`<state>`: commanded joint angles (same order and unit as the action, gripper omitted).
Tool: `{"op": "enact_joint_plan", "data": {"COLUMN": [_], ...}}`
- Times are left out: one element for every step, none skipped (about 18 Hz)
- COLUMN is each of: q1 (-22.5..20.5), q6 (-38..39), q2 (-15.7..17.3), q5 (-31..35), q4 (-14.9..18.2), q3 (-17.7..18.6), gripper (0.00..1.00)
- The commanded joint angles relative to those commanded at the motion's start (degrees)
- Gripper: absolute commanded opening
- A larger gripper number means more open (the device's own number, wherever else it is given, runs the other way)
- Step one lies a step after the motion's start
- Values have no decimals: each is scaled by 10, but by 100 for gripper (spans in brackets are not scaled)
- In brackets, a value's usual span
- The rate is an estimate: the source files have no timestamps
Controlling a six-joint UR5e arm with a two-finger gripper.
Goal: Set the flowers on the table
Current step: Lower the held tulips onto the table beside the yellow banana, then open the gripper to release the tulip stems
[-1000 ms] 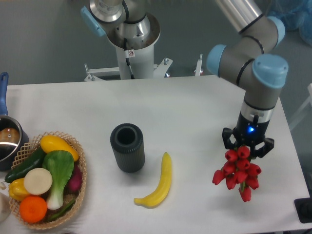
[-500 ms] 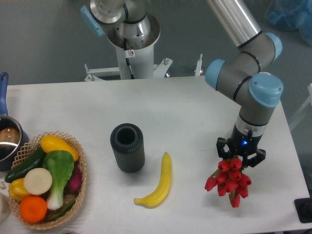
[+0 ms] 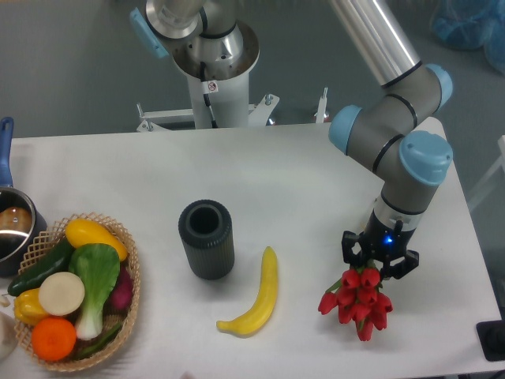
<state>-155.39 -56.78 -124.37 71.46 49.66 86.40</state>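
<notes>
Arm comes in from top centre, long silver link running down-right to grey elbow/wrist joints with light blue caps, last link pointing straight down over right side of the table (image 3: 316, 170). Gripper (image 3: 379, 259) black, blue light lit on its body, fingers facing down, clamped on the flowers (image 3: 357, 299) at their upper end. Red tulip heads bunch directly under the fingers and hang down-left toward the front edge; a bit of green shows at the left of the bunch, other stems and leaves hidden by the gripper or the blooms. Cannot tell if the blooms touch the tabletop or hang just above it. Flowers sit at right-front of table, right of the banana (image 3: 256, 296), apart from it. Banana lies on the table near centre-front, curved, tip pointing up. Dark ribbed cylinder cup (image 3: 207, 238) upright, left of banana, just beside it, open top. Wicker basket (image 3: 131, 272) at left-front holds veg and fruit: orange, yellow pepper, green leafy one, cucumber, white round piece. Pot (image 3: 11, 221) with blue handle at far left edge, partly cut off. Robot base column behind table at top
</notes>
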Motion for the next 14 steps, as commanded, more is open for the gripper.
{"op": "enact_joint_plan", "data": {"q1": [0,0,0,0,0,-1,-2,-2,-3,-5,-7,-15,-22,-28], "q6": [-1,-1,-1,-3,-3,-3,-5,-5,-6,-6,-6,-7,-7,-5], "q2": [-1,-1,-1,-1,-2,-2,-1,0,1,5,13,24,37,54], "q5": [0,0,0,0,0,0,0,0,1,1,1,2,2,4], "q4": [0,0,0,-1,-1,-1,-1,-2,-4,-4,-4,-4,-4,-4], "q3": [0,0,-1,-2,-2,-3,-4,-4,-4,-3,-2,-1,1,1], "gripper": [57,58,63,74,75,77,88,90,92,93,94,98,100,100]}}
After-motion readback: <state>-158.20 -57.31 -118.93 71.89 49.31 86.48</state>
